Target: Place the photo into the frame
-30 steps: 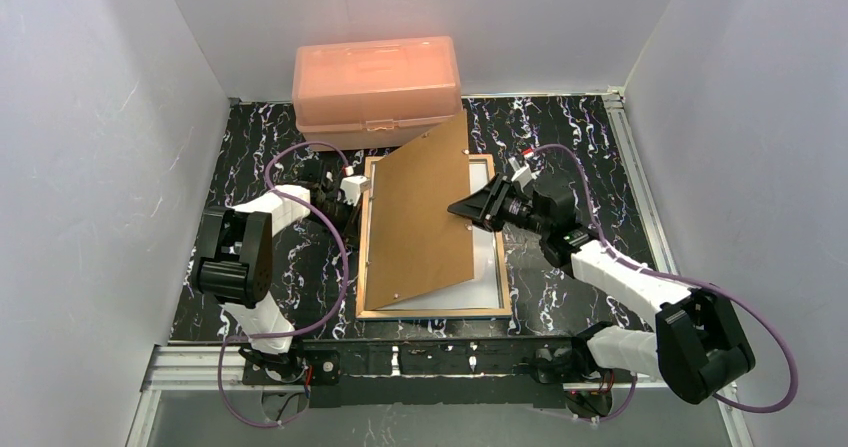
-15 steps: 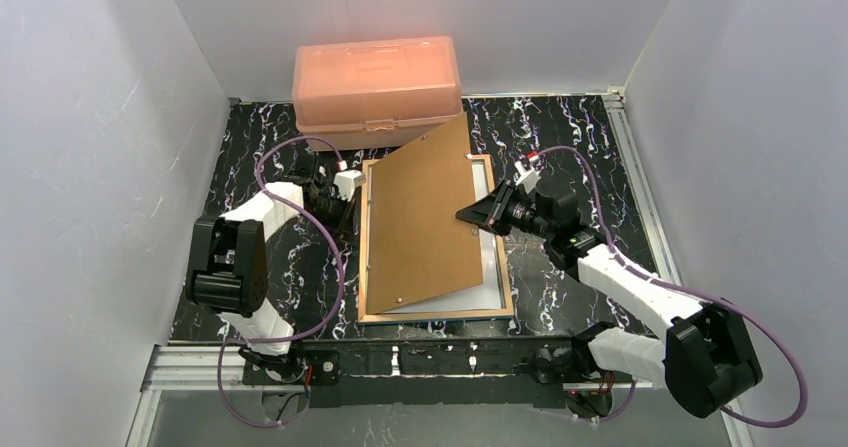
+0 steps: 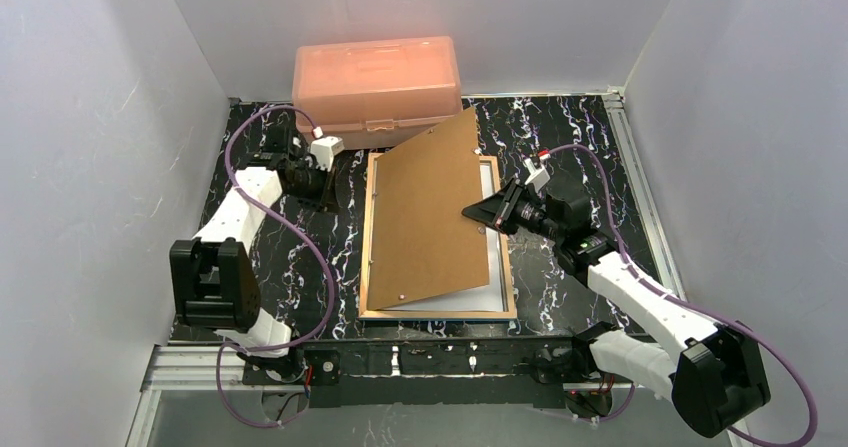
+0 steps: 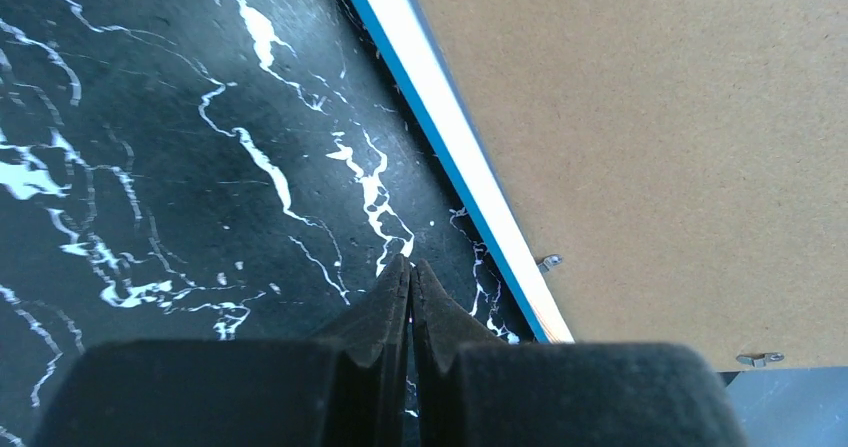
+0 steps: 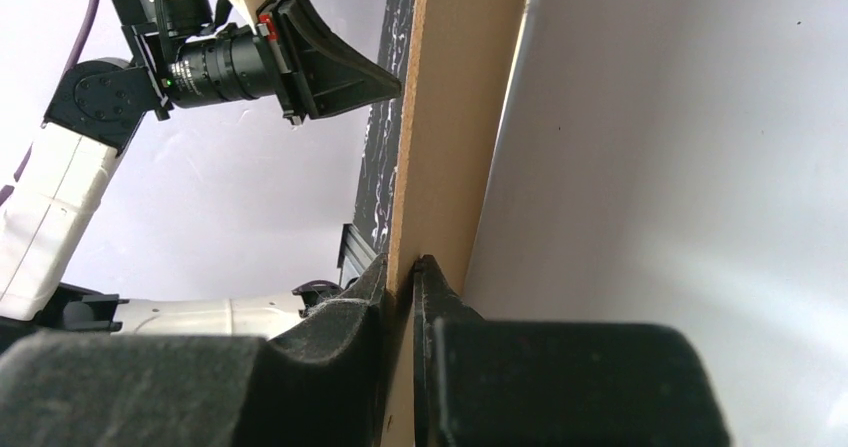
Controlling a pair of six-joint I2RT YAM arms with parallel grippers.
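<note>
Pinching the plain brown rectangular backing board's (image 3: 425,217) edge, the right gripper (image 5: 405,267) tilts it above the blue-rimmed wooden picture frame (image 3: 440,314), where the white-backed paper photo (image 3: 483,289) lies. The left gripper (image 4: 410,263) hangs clenched, empty, beside the frame.

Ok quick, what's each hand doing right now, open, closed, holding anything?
Left hand: closed, empty, beside the frame.
Right hand: closed on the edge of the brown backing board.
</note>
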